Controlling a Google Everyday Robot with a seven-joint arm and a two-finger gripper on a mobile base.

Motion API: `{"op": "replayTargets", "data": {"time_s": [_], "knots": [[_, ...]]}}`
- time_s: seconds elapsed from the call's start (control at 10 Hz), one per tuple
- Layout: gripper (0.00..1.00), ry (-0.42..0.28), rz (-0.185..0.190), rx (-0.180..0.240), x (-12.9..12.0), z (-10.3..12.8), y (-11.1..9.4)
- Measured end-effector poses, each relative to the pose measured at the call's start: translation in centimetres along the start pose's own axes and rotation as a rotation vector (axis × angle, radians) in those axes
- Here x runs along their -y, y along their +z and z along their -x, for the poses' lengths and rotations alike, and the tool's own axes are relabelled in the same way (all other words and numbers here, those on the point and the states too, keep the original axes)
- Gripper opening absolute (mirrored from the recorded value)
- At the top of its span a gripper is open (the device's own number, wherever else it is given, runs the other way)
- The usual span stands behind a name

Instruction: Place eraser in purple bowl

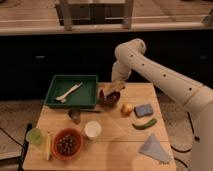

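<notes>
The purple bowl [107,101] sits mid-table, just right of the green tray. My gripper [111,92] hangs directly over the bowl's rim, pointing down and to the left. It is shut on a small tan piece, the eraser [114,89], which is held just above the bowl's inside. The white arm reaches in from the right and hides the bowl's far edge.
A green tray [55,95] holds a white utensil [69,92]. An orange fruit [127,108], a blue sponge [144,110], a green pepper [145,123] and a grey cloth [154,148] lie to the right. A white cup [92,129], an orange bowl [67,143], a green cup [34,135] and a dark cup [75,115] stand in front.
</notes>
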Motion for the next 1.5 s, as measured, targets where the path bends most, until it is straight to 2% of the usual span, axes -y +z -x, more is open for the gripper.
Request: {"op": "replayTargets", "data": {"time_s": [1.5], "knots": [[0.01, -0.014, 0.054, 0.073, 1.3, -0.1, 3.9]]}}
